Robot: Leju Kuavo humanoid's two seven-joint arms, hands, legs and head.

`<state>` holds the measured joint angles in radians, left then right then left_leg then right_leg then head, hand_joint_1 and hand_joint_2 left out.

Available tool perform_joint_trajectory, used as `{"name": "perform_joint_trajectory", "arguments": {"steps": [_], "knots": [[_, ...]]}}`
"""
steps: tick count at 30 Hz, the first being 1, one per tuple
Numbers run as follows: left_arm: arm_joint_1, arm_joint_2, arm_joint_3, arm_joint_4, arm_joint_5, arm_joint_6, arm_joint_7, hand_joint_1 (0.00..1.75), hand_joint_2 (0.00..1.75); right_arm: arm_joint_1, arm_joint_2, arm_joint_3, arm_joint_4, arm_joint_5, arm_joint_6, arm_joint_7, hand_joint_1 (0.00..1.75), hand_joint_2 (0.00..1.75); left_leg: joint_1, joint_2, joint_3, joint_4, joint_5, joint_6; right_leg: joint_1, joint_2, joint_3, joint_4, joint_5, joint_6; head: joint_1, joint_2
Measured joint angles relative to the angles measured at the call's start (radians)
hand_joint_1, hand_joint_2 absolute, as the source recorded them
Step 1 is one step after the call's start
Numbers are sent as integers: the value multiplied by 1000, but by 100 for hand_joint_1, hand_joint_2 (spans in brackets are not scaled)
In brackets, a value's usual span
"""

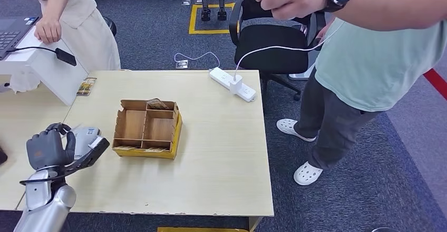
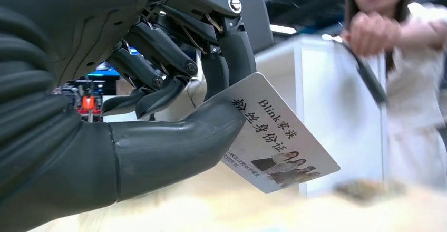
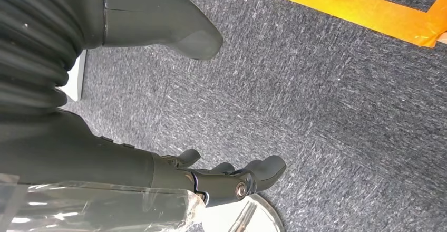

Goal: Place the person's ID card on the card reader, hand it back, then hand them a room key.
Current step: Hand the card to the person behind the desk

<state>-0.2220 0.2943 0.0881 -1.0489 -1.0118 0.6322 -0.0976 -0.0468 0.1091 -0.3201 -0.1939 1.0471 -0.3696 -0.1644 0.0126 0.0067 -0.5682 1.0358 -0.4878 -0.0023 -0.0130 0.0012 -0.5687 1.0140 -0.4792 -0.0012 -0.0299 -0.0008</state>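
Left hand (image 1: 50,148) has the ID card (image 2: 279,142) pinched between thumb (image 2: 174,147) and a finger; the other fingers (image 2: 158,74) are curled loosely above it, not on it. We see the card sticking out past the thumb, tilted, printed face toward the wrist camera. From the head view the hand hangs over the near left part of the light wooden table (image 1: 221,153), just beside the wooden divided box (image 1: 147,129), silver forearm coming up from below.

We judge the step as carrying the card, either to the reader or back to the person in white (image 1: 79,16) at the white counter (image 1: 47,66); which one we cannot tell. We cannot pick out the reader for sure. To do it well: keep the pinch firm, since only an edge of the card is held, keep the card level, and move slowly toward the counter.

Right hand (image 3: 232,176) hangs over grey carpet (image 3: 342,110), fingers apart, holding nothing.

A second person in a green shirt (image 1: 379,58) stands right of the table.
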Motion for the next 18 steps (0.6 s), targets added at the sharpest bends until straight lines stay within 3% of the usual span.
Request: {"name": "perform_joint_trajectory", "arguments": {"steps": [9,18], "knots": [[-55,7,20,-24,31,25,0,175,175,-1,0,0,0,10,1,0,0,175,0,0,-1,1,0,0,0,-1,-1,0,0,0,0,0],[-272,-5,9,64,36,10,-18,175,175,-21,0,3,-7,29,12,7,0,175,0,-1,-2,1,4,1,0,-1,-2,0,4,1,0,0]]}}
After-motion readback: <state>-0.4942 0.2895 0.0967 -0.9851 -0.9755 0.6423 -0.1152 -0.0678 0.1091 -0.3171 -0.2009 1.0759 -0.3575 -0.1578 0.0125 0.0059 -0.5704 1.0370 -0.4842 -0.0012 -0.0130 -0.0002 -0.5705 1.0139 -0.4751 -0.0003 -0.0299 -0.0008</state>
